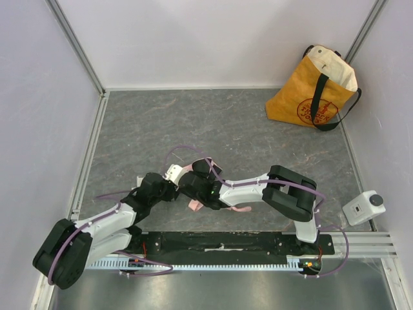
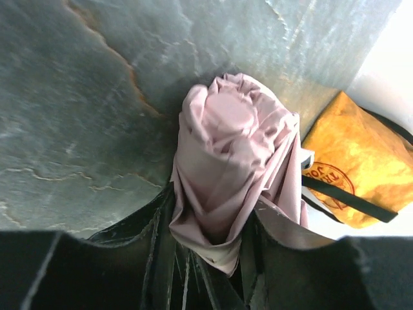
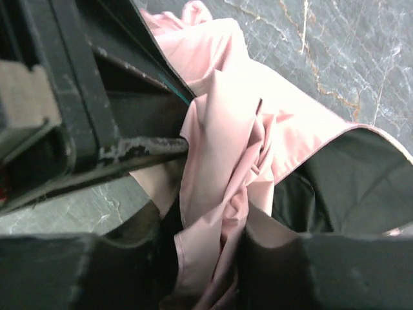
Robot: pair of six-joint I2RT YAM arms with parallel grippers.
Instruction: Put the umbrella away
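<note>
The umbrella [image 2: 226, 142] is a bundle of pale pink fabric, folded and crumpled, held over the grey floor. My left gripper [image 2: 213, 219] is shut on its lower end, with fabric bulging out above the fingers. My right gripper [image 3: 206, 226] is shut on folds of the same pink cloth [image 3: 226, 123], right beside the left gripper's black body [image 3: 77, 97]. From above, both grippers meet near the front middle, left gripper [image 1: 174, 186] and right gripper [image 1: 195, 187], and only small pink bits of the umbrella [image 1: 194, 205] show under them. The shaft and handle are hidden.
A yellow tote bag [image 1: 314, 87] with black straps stands open at the back right corner, also seen in the left wrist view as the tote bag [image 2: 352, 165]. A small white box with a dark knob [image 1: 363, 207] sits at the right edge. White walls enclose three sides.
</note>
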